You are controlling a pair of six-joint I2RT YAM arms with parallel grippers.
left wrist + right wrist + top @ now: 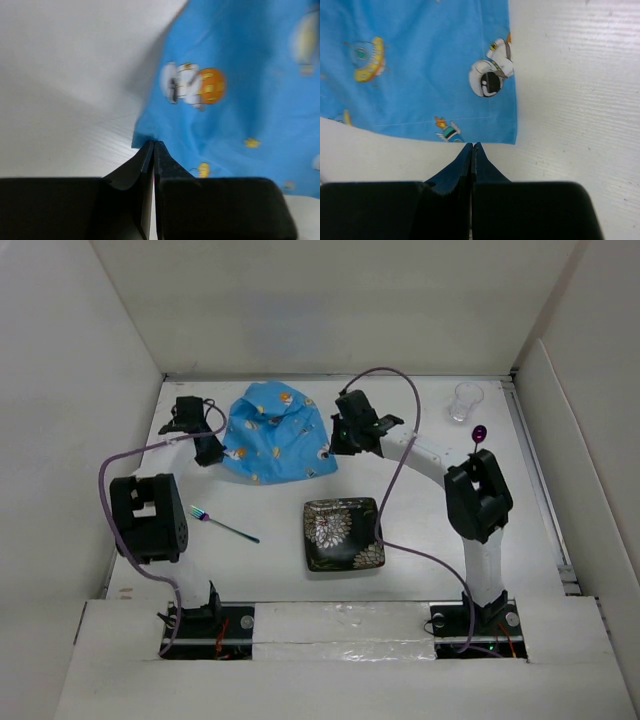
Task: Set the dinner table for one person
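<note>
A blue cartoon-print cloth [275,430] lies bunched and puffed up at the back middle of the white dinner table [270,580]. My left gripper [210,452] is at its left corner, and in the left wrist view the gripper [153,143] is shut with its tips on the cloth's [240,100] corner edge. My right gripper [335,445] is at the cloth's right front corner, and in the right wrist view it [471,145] is shut with its tips at the cloth's [420,75] hem. A dark floral square plate [344,533] sits front middle.
An iridescent fork [225,525] lies left of the plate. A clear glass [465,400] stands at the back right corner. A small purple object [479,433] shows behind the right arm's elbow. White upright panels wall the table's sides and back.
</note>
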